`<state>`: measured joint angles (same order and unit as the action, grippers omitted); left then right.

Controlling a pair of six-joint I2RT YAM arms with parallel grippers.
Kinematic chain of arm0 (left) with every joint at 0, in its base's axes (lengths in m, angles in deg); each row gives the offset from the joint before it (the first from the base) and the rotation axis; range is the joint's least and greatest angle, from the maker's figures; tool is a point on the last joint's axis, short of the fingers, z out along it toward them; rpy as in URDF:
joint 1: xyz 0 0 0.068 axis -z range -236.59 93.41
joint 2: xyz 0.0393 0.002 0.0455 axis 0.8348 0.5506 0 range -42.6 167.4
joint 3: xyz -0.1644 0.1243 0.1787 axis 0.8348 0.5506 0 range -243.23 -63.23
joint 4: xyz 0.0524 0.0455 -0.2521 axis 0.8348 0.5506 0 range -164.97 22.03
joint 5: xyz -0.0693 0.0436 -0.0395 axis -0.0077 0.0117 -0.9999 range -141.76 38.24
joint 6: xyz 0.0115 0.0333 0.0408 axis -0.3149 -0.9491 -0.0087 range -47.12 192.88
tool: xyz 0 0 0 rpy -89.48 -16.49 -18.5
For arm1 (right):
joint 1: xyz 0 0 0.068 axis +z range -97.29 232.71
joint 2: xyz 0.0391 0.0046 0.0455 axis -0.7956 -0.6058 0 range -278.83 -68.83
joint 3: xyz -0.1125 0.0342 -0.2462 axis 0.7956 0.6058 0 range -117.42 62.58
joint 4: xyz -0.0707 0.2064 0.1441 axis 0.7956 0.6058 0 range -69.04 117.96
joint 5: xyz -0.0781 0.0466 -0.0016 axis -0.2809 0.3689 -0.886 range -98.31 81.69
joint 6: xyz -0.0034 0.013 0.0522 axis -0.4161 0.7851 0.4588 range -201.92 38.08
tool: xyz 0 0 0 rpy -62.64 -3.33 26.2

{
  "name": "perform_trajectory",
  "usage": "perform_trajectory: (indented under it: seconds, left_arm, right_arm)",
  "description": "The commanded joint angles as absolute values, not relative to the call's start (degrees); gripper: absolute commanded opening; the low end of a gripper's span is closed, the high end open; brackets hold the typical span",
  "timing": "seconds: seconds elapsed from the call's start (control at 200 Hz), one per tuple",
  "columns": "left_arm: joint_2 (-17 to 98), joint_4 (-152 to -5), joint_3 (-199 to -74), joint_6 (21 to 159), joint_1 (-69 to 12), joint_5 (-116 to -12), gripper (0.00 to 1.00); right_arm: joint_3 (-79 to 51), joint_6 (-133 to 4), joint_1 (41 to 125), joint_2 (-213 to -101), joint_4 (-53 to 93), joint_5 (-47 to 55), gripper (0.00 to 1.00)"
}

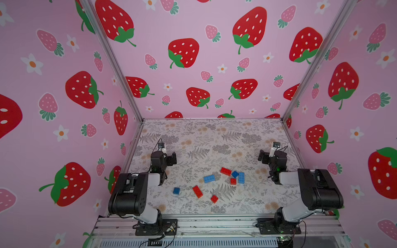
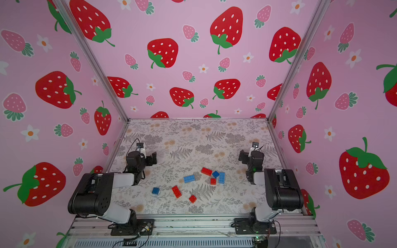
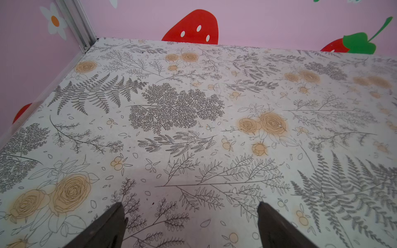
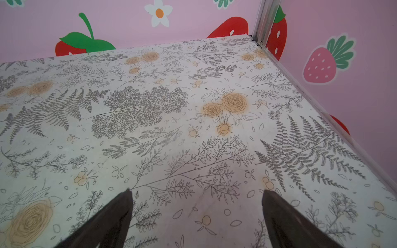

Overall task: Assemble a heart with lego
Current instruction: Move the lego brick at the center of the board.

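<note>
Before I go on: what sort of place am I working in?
Probably a purpose-built robot test booth, not a home: strawberry-print walls on an aluminium frame enclose a floral-print table, and the left arm and right arm are mounted on a rail at its near edge.

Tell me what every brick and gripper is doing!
left gripper, open, empty
right gripper, open, empty
far red long brick, in cluster
far blue square brick, in cluster
right blue long brick, in cluster
far red square brick, in cluster
middle blue long brick, alone
near red long brick, alone
left blue square brick, alone
near red square brick, alone
</note>
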<state>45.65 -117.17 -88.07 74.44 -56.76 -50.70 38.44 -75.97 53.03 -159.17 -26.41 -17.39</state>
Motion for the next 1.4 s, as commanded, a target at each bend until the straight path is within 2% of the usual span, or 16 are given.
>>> perform_trajectory:
  seconds: [0.0,0.67,0.815,0.915,1.03,1.105,1.156,1.216,1.321,1.396]
  left_arm:
    - [46.28,-118.21,-89.68,74.63,-57.02,-50.33,0.99]
    - [45.97,-118.58,-89.57,74.85,-57.0,-50.07,0.99]
    - [40.72,-102.76,-96.1,73.27,-56.96,-53.6,0.99]
    - [35.36,-96.53,-98.42,74.2,-57.01,-54.67,0.99]
    - [29.13,-96.12,-97.78,78.82,-57.03,-55.0,0.99]
    - [25.8,-97.18,-97.26,83.03,-57.08,-57.45,0.99]
    - [24.03,-96.35,-97.11,90.62,-57.1,-55.16,0.99]
    - [22.2,-91.16,-98.16,99.73,-57.1,-49.15,0.99]
    - [20.48,-89.4,-97.49,106.61,-57.07,-45.98,0.99]
    - [20.41,-87.83,-97.56,107.73,-57.22,-48.3,0.99]
  right_arm:
    - [37.27,-76.47,52.71,-159.79,-27.35,-16.87,0.99]
    - [37.61,-76.41,52.62,-159.68,-27.71,-16.65,0.99]
    - [37.1,-73.46,52.58,-155.22,-23.18,-23.94,0.99]
    - [38.5,-73.67,52.61,-148.41,-20.53,-24.11,0.99]
    - [39.24,-65.08,52.29,-136.99,-12.44,-26.93,0.99]
    - [38.33,-62.9,52.21,-129.84,-4.81,-21.64,0.99]
    - [35.9,-61.01,52.14,-126.66,3.76,-19.47,0.99]
    - [32.17,-58.87,52.14,-125.4,13.82,-16.31,0.99]
    - [28.04,-54.62,52.14,-126.56,26.16,-11.65,0.99]
    - [25.33,-52.74,52.16,-127.34,34.89,-9.98,0.99]
